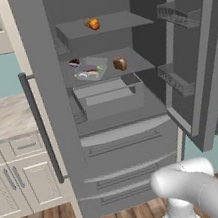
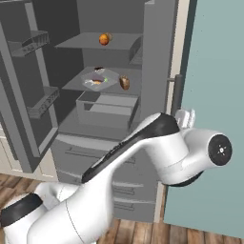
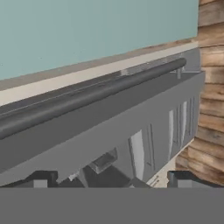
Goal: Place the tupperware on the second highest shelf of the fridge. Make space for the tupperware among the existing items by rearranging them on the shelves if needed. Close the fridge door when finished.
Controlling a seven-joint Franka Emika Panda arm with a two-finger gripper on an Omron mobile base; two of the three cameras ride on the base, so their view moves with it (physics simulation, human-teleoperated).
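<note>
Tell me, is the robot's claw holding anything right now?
Nothing. The gripper is open and empty near the fridge door's handle; the tupperware already sits on a shelf.

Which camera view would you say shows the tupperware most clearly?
The left base view: the tupperware sits largest there on the second highest shelf, its contents distinguishable. The right base view shows it smaller and dimmer.

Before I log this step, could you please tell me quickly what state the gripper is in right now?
Gripper: open, holding nothing; its tips stand wide apart, facing the fridge door handle.
</note>
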